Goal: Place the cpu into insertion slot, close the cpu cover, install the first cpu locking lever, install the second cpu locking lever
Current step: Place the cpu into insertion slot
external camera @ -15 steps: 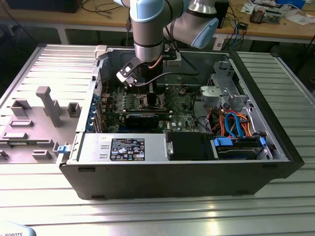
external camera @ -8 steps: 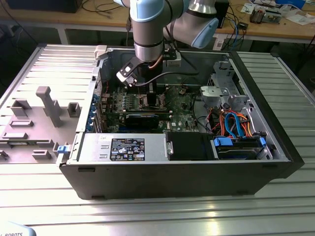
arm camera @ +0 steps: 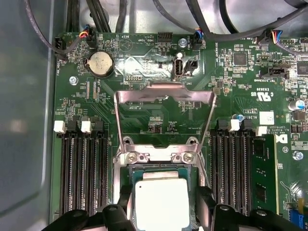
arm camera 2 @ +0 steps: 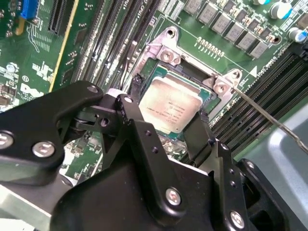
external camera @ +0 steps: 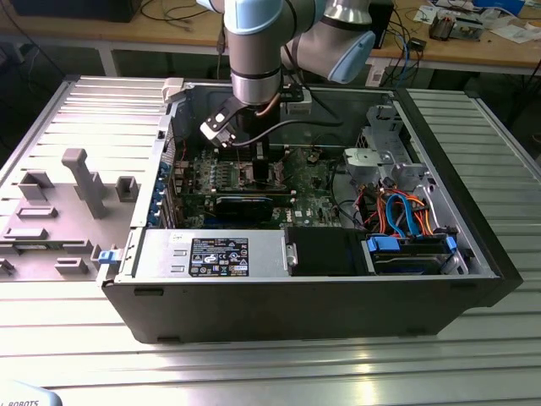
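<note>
The cpu (arm camera 2: 169, 105), a small square chip with a dull silver top, lies level in the insertion slot (arm camera 2: 166, 54) on the green board; it also appears in the first wrist view (arm camera: 161, 204). My gripper (arm camera 2: 166, 120) straddles it, black fingers (arm camera 2: 131, 113) against two opposite edges, shut on it. The slot's silver rim (arm camera: 159, 156) borders the chip. Beyond the slot the cpu cover (arm camera: 166, 95) stands raised and open. A thin wire locking lever (arm camera 2: 269, 118) sticks out unlatched. In the exterior view my gripper (external camera: 258, 169) is low inside the computer case.
Long black memory slots (arm camera: 79, 168) flank the socket on both sides. A coin battery (arm camera: 99, 64) and cables lie beyond the cover. The case walls (external camera: 296, 304), power supply (external camera: 211, 254) and drive cage (external camera: 406, 245) surround the board. A grey fixture tray (external camera: 76, 182) sits outside, on the exterior view's left.
</note>
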Controlling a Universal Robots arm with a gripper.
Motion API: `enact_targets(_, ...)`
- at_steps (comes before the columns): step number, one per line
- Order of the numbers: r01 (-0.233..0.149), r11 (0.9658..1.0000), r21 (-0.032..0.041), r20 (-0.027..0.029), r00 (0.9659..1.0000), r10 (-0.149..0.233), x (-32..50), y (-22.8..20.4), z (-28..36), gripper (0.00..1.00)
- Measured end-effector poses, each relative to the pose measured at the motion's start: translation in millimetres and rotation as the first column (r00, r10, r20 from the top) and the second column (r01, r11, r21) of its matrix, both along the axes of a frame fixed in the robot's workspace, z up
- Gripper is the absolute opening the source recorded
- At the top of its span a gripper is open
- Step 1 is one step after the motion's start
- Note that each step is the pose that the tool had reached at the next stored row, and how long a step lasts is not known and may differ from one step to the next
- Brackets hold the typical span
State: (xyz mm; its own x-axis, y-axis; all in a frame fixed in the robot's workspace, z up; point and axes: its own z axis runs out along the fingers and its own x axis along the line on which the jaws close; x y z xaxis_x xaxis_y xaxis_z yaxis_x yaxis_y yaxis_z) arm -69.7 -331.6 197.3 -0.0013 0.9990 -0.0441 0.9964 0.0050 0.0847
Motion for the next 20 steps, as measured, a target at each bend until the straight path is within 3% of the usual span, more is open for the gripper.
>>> enact_targets(4, 0.001, 1.0, 0.0039, -0.0021, 1.0, -0.001, 3.7, 0.7, -1.7, 0.62)
enact_targets(5, 0.001, 1.0, 0.0044, -0.0019, 1.0, -0.001, 4.1, 0.7, -1.9, 0.58)
enact_targets(20, 0.001, 1.0, 0.0052, -0.002, 1.0, -0.001, 4.8, 0.7, -2.2, 0.57)
